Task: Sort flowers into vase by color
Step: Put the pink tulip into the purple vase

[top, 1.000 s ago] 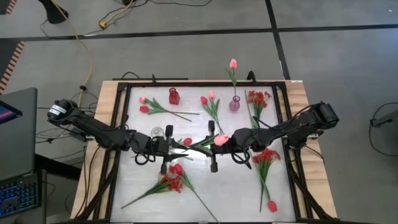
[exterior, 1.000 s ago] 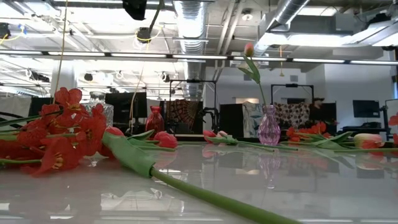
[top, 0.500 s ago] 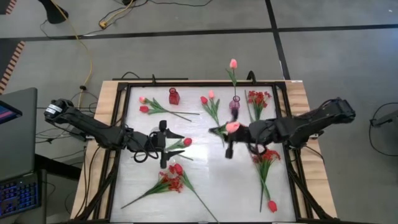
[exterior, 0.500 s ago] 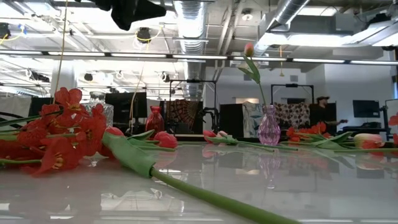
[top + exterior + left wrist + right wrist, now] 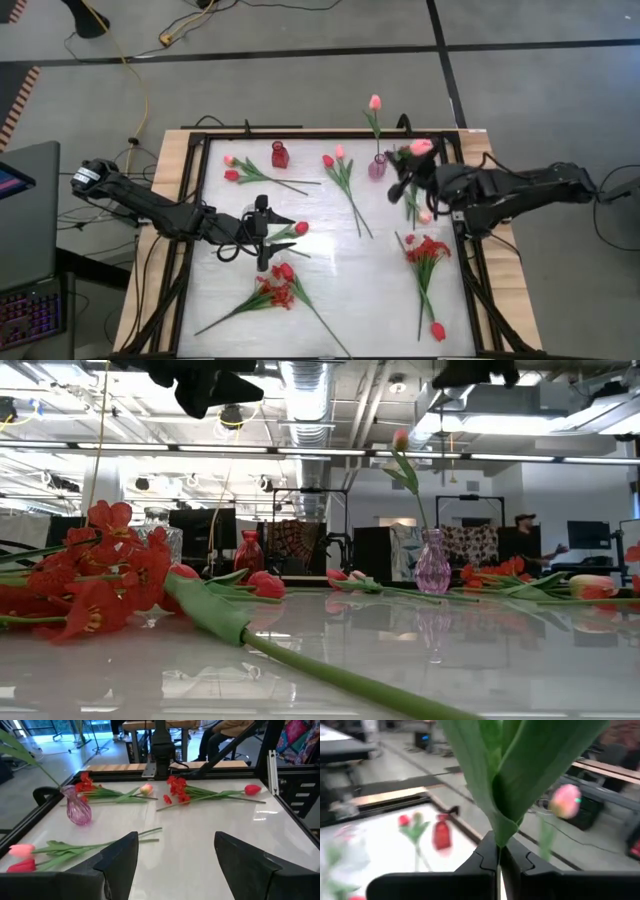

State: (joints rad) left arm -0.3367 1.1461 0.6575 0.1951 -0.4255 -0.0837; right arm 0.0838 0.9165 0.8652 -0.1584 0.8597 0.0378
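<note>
My right gripper (image 5: 406, 178) hangs over the table's far right, shut on a pink tulip (image 5: 421, 147), close to the purple vase (image 5: 377, 168), which has one pink tulip (image 5: 375, 102) standing in it. My left gripper (image 5: 175, 862) is open and bare above the table's left middle, beside a red tulip (image 5: 300, 228) lying flat. A red vase (image 5: 279, 155) stands at the far left. Other flowers lie flat on the table: pink and red tulips (image 5: 232, 168), a tulip pair (image 5: 335, 158) and red sprays (image 5: 428, 250). My right gripper pinches the pink tulip's green stem just below where the leaves branch off (image 5: 498, 836), between its two fingers. The fingers (image 5: 482, 855) come at it roughly level from the table's right side. The leaves rise above the fingers, and the flower is lifted clear of the table.
A clear glass vase (image 5: 251, 212) stands next to my left arm. Another red spray (image 5: 278, 290) and a red tulip (image 5: 437, 330) lie near the front edge. A black frame (image 5: 195, 200) rims the white table. People stand in the room beyond.
The pink tulip has left my left gripper and gone with the right one. My right gripper has swung from the table's middle toward its far right corner, tipping from pointing down to about level. The tulip is now lifted clear beside the purple vase.
</note>
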